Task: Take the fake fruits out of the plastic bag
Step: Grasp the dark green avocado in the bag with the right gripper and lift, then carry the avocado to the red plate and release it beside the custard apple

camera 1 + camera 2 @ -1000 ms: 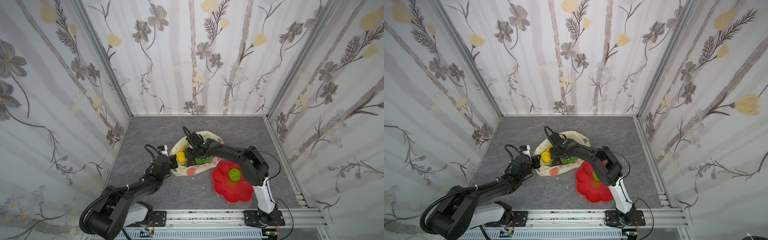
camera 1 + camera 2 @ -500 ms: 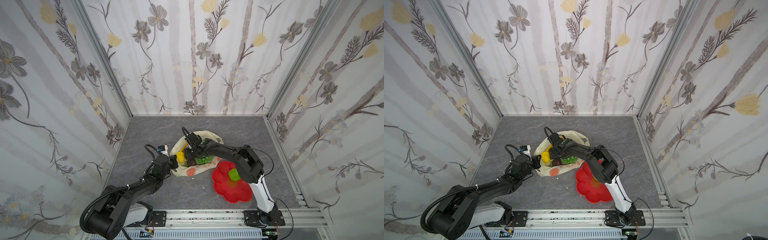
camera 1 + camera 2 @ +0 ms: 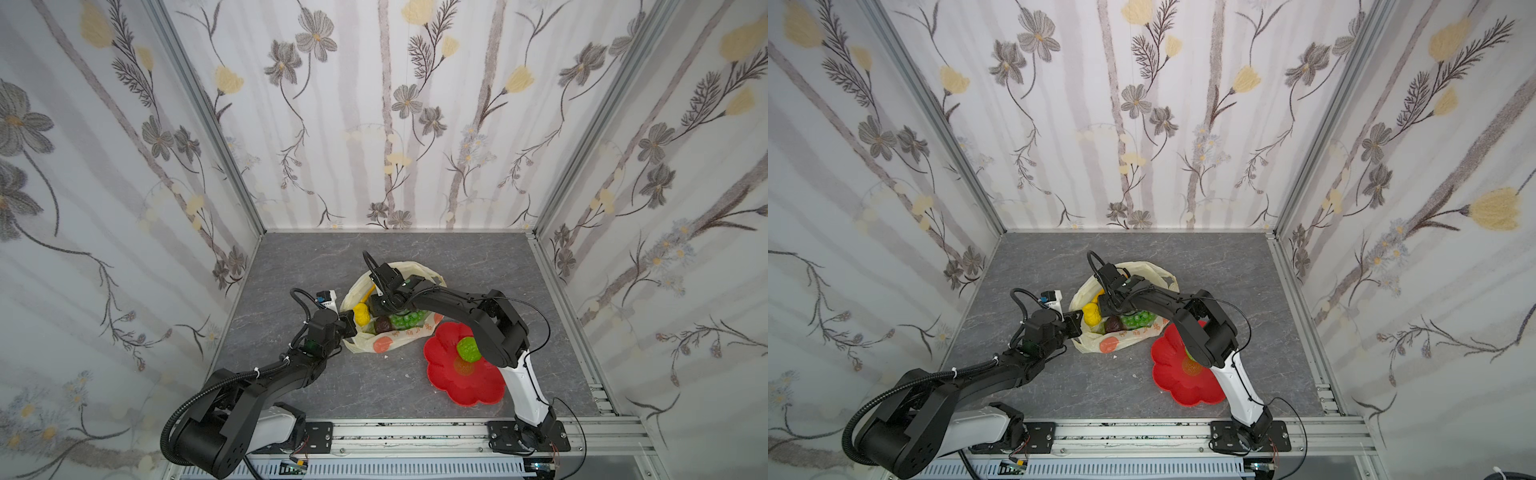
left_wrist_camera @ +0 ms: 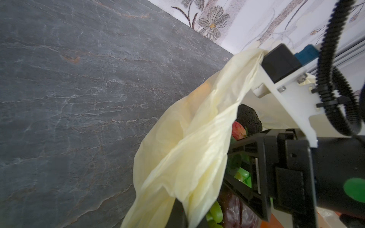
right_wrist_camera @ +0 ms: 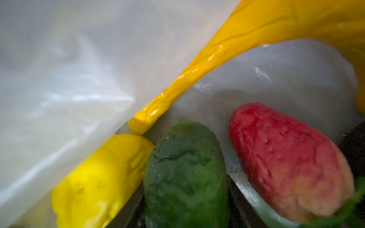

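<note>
The pale-yellow plastic bag lies mid-table with its mouth held up. My left gripper is shut on the bag's rim. My right gripper reaches inside the bag, its fingers pressed to both sides of the dark green avocado. Around it lie a yellow lemon, a banana and a red strawberry. Green grapes and a blackish-brown fruit sit nearer the bag's front. A bumpy lime-green fruit rests outside the bag.
The lime-green fruit sits in a red flower-shaped dish, right of the bag and partly under my right arm. Flowered walls close off the grey slate table on three sides. A metal rail runs along the front edge.
My right gripper has pushed a little deeper into the bag and its jaws have narrowed around the avocado. The left gripper and the bag's rim have stayed put.
</note>
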### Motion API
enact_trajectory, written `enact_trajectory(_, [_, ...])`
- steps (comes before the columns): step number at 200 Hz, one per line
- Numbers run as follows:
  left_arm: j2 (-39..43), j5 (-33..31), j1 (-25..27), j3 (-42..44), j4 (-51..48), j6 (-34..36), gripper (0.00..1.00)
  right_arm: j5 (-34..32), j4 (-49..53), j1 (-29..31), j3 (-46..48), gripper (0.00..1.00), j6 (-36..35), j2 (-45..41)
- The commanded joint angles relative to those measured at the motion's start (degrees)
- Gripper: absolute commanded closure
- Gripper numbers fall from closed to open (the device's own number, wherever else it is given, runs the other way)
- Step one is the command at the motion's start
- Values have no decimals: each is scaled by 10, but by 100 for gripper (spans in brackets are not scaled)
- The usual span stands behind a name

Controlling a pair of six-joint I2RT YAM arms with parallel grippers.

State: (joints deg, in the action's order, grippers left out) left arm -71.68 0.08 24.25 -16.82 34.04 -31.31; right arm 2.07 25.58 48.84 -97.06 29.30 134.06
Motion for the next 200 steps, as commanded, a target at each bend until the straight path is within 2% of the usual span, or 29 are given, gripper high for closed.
enact_trajectory(1, [2,1,-2,-6,5,4,100,-10,-4,4,5,49,-5,-19])
enact_trajectory(43, [6,9,-2,-5,5,2,100,-27,3,11,34,49,-6,-66])
enact_trajectory(83, [11,14,-2,-4,4,-1,100,-45,4,20,102,49,-3,-135])
enact_trajectory(148, [17,18,-3,-2,3,-3,100,-84,46,24,249,49,9,-297])
enact_trajectory(200, [11,18,-3,-4,3,-6,100,-124,112,36,346,49,56,-423])
